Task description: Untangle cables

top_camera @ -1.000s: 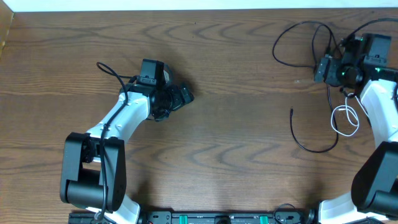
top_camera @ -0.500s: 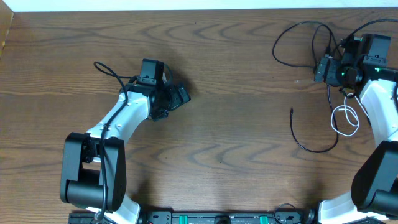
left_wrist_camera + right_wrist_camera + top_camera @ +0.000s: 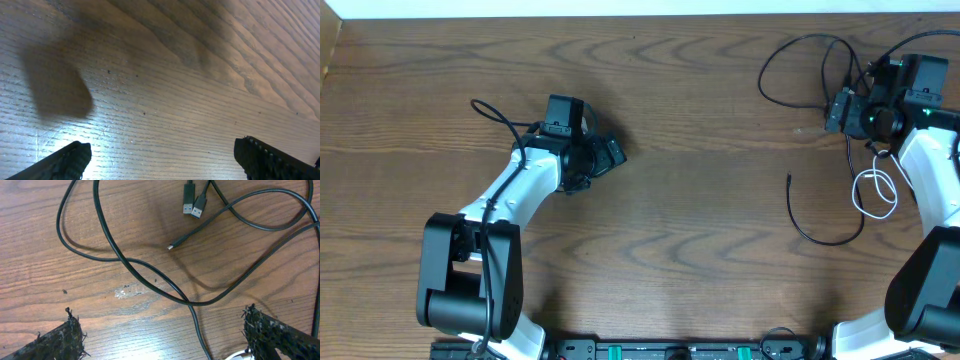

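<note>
Two grippers, both with jaws spread wide, nothing held. Left gripper (image 3: 610,155) hovers over wooden table (image 3: 700,200), left side, well apart from cables. Right gripper (image 3: 835,110) at far right above looped, crossing black cables (image 3: 125,261); two USB plugs (image 3: 193,203) side by side. White cable (image 3: 858,192) coiled nearer; lone black cable (image 3: 820,240) curves to its left.

Left arm (image 3: 505,188) and right arm (image 3: 930,160) are showing white shells over black joints. A black wire (image 3: 495,113) is looping off the left wrist. Green lights (image 3: 873,119) are glowing on the right.
</note>
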### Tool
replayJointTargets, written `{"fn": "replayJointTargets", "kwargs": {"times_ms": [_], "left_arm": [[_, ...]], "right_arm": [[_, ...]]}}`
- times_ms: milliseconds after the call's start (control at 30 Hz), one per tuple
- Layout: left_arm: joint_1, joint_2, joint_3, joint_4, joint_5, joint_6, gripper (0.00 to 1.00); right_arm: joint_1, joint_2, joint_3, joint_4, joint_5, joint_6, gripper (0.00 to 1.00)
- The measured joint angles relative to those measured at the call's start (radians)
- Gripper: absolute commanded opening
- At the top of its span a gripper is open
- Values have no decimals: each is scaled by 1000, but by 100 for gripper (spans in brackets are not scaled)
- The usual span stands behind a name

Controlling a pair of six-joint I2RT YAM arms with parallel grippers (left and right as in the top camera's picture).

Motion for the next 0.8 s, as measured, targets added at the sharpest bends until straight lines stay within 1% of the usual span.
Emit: {"fn": "replayJointTargets", "kwargs": {"times_ms": [600, 800], "left_arm": [[0, 0, 0, 0, 0, 0, 98], [0, 0, 0, 0, 0, 0, 98]], "right_arm": [[0, 0, 0, 0, 0, 0, 99], [20, -3, -4, 0, 0, 0, 99]]}}
